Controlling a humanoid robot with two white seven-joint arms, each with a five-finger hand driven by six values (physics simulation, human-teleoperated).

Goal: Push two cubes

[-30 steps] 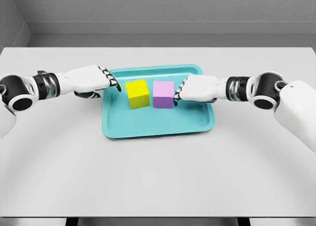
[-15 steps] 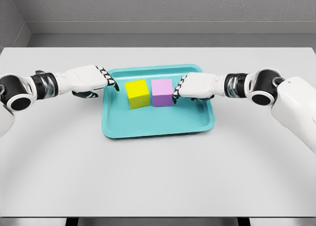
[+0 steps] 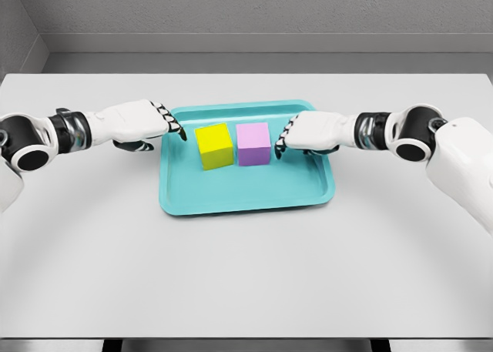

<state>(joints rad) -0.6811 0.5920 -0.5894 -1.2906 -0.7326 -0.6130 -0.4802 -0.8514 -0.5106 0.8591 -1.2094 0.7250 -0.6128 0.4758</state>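
A yellow cube [image 3: 214, 145] and a purple cube [image 3: 253, 144] stand side by side in the back half of a teal tray [image 3: 246, 199], almost touching. My left hand [image 3: 176, 129] hovers over the tray's left rim, a short gap left of the yellow cube. Its fingers are loosely bent and hold nothing. My right hand [image 3: 282, 142] is just right of the purple cube, a sliver apart from its right face. That hand's fingers are also relaxed and empty.
The tray lies in the middle of a wide grey table [image 3: 246, 275]. A grey wall [image 3: 246, 13] rises behind the table's far edge. Both forearms stretch in low over the table from the sides.
The purple cube slid a tiny bit left towards the yellow cube. My right hand followed it, then drew back slightly to the right. The left hand barely moved.
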